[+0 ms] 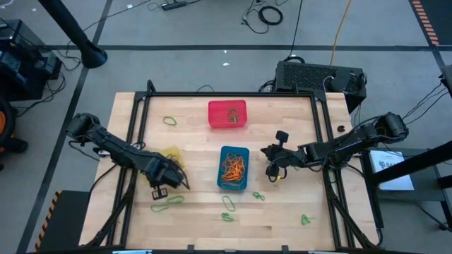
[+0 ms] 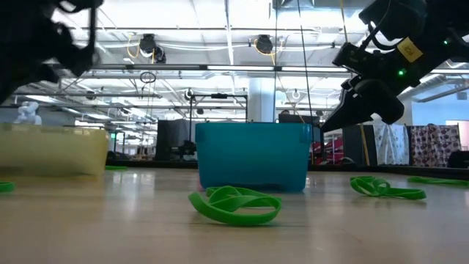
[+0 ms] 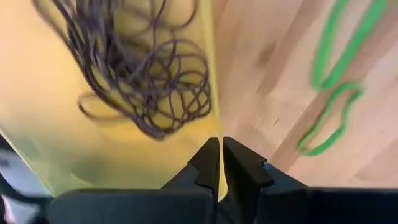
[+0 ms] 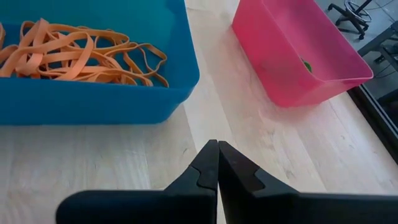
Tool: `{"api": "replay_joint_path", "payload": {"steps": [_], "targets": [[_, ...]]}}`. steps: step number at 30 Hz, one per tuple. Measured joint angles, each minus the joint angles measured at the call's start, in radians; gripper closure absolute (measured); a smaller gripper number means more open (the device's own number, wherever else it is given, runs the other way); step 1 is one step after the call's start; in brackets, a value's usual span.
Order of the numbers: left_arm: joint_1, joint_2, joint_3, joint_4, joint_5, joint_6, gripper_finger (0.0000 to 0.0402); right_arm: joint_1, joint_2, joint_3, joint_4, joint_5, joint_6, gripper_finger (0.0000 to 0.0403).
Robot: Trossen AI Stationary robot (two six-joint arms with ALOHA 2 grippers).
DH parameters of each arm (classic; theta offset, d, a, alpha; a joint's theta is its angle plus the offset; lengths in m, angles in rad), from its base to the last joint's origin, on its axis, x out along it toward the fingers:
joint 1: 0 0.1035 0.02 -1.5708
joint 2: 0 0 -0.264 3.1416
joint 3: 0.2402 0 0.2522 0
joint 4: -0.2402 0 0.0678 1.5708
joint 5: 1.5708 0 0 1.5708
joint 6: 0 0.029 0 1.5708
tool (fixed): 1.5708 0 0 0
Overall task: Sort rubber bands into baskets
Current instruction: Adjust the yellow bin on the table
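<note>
The wooden table (image 1: 282, 212) carries red (image 1: 227, 115), blue (image 1: 234, 168) and yellow (image 1: 171, 156) baskets and scattered green rubber bands (image 1: 227, 204).

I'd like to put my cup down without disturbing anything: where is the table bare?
The table is bare at the back right corner, right of the red basket, and on the strip between the green band at the back left and that basket. The front is crowded with green bands around the blue basket, with both arms alongside.

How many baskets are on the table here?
3. The red basket sits toward the far edge, the blue basket at the centre, and the yellow basket to its left, mostly hidden under the left gripper.
</note>
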Motion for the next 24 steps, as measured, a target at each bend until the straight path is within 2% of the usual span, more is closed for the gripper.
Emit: {"api": "replay_joint_path", "payload": {"steps": [6,10,11,15,21,24], "targets": [[0.058,0.0,0.072,-0.005,-0.082,0.114,0.0373,0.0,0.0,0.0,-0.001,0.0,0.0,0.0403],[0.088,-0.001,0.077,-0.004,-0.121,0.125,0.0373,0.0,0.0,0.0,-0.001,0.0,0.0,0.0403],[0.091,-0.001,0.071,0.018,-0.109,0.119,0.0373,0.0,0.0,0.0,-0.001,0.0,0.0,0.0403],[0.085,0.0,0.045,0.125,0.099,0.125,0.0373,0.0,0.0,0.0,-0.002,0.0,-0.001,0.0403],[0.047,0.001,0.001,0.199,0.113,0.065,0.0373,0.0,0.0,0.0,-0.004,0.0,-0.011,0.0403],[0.05,0.005,-0.07,0.19,0.17,-0.023,0.0373,0.0,0.0,0.0,-0.009,0.0,-0.011,0.0403]]}}
